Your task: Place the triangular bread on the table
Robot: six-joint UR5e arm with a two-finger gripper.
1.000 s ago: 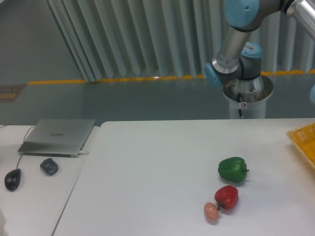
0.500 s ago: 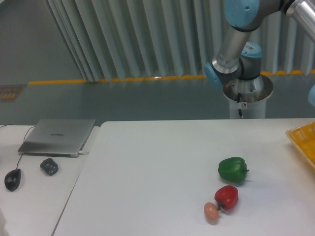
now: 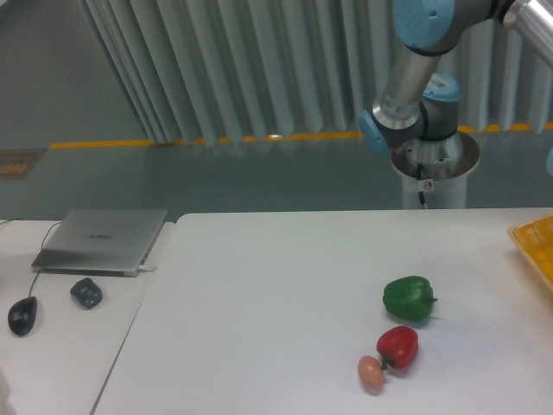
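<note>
The yellow tray at the right edge sits slightly further out of frame than a second ago; the arm looks unchanged. The gripper lies beyond the right border, so its state cannot be told, and the triangular bread is nowhere visible. On the white desk rest a green pepper, red pepper and egg

big white table mostly bare, round green pepper, red pepper and small tan egg bunched near the front right, yellow basket at right edge, fingers out of sight
</note>
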